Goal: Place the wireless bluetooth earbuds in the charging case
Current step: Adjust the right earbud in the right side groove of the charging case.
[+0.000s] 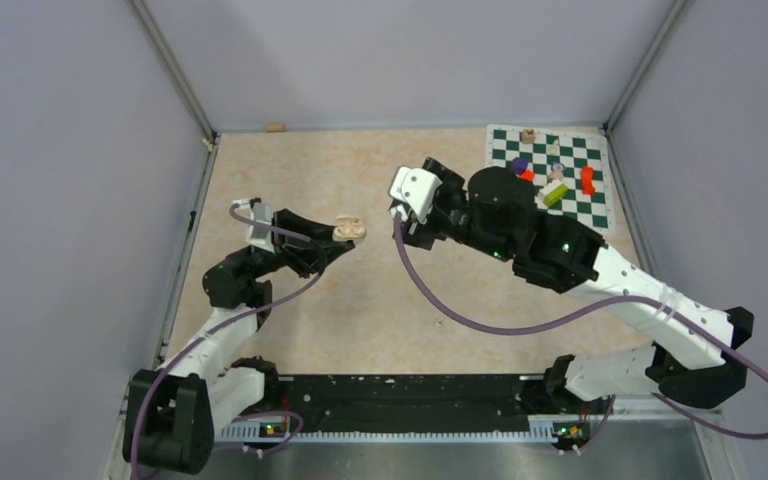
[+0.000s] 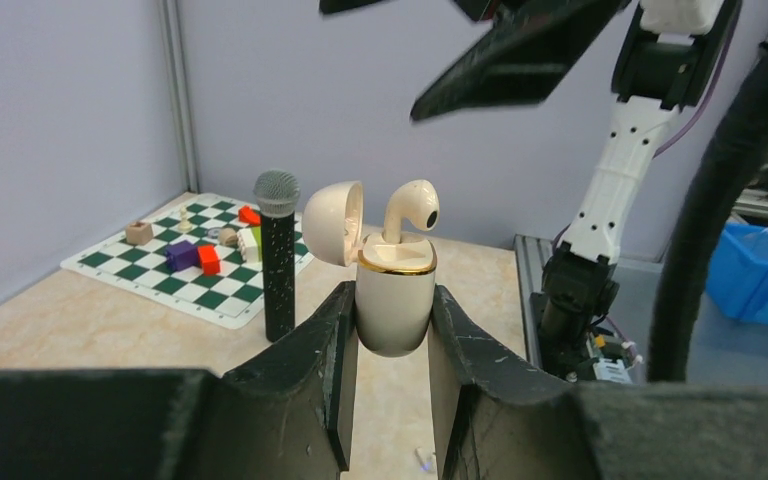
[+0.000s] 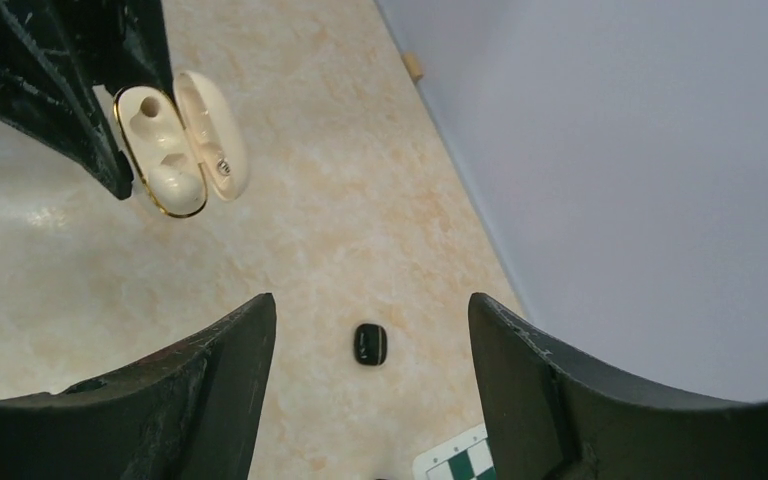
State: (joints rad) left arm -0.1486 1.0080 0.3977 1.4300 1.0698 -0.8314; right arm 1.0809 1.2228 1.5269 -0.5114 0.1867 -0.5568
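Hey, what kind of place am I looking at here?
Probably a robotics lab work cell, not a home: plain panel walls on metal frame posts box in the table, the left arm and right arm are bolted at its near edge, and a chessboard mat holds coloured blocks.

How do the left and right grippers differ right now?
The left gripper is shut on the open case, with one whitish earbud standing in it; the right gripper is open and empty. The left's fingers press the case's sides; the right's stand wide apart. Both have black fingers.
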